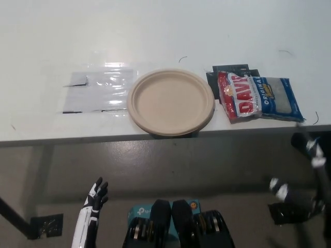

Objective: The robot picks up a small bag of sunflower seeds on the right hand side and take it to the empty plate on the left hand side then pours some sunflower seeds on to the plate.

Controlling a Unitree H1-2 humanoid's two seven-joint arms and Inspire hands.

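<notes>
A red, white and blue bag of sunflower seeds (257,96) lies flat on the white table, right of the plate and near the front edge. The beige paper plate (171,101) sits with nothing on it, its near rim slightly over the table edge. My white left hand (94,202) hangs low at the lower left, below the table, fingers apart and holding nothing. My black right hand (302,181) is at the lower right, below the table edge and under the bag; its shape is blurred.
A clear plastic sheet (98,88) with black tape marks lies left of the plate. Black tape patches (230,70) show behind the bag. The table's front edge (77,138) runs across the middle of the view, with grey floor below.
</notes>
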